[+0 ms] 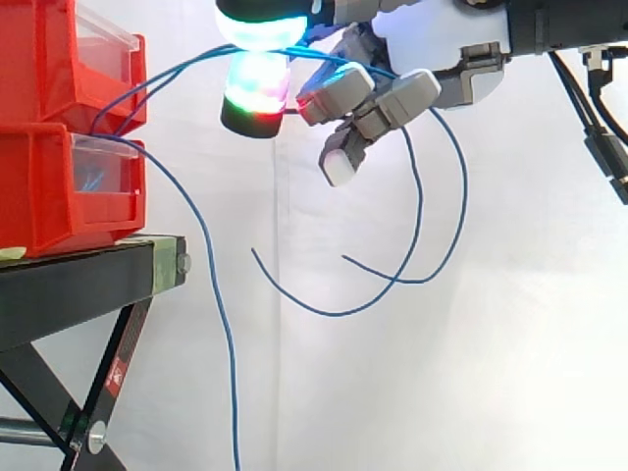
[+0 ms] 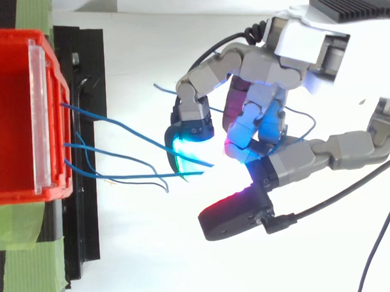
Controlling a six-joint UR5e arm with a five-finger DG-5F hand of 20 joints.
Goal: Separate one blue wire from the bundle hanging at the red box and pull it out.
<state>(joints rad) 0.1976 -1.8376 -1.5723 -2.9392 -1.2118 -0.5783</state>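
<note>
Pinching the wires (image 2: 138, 177) between two glowing pads (image 1: 257, 29), one above and one below. The other fingers of my hand (image 1: 461, 74) curl loosely underneath, holding nothing.

The grip sits out clear of the bins (image 1: 49, 196). My guess at why: out here the wires lift off the bin front and fan apart, so one can be singled out.

Side view: two wires climb from the bins to the pinch. Past it, two tails droop in long loops beyond my fingers. I cannot tell if one or both are truly clamped; it looks like more than one.

A loose wire (image 1: 234, 412) hangs free from the lower bin, past the stand (image 1: 88, 280), well below my hand and on its bin side.

Top view: wires spread from the bin rim toward the pads.

Judgement: one wire is not yet separated.
</note>
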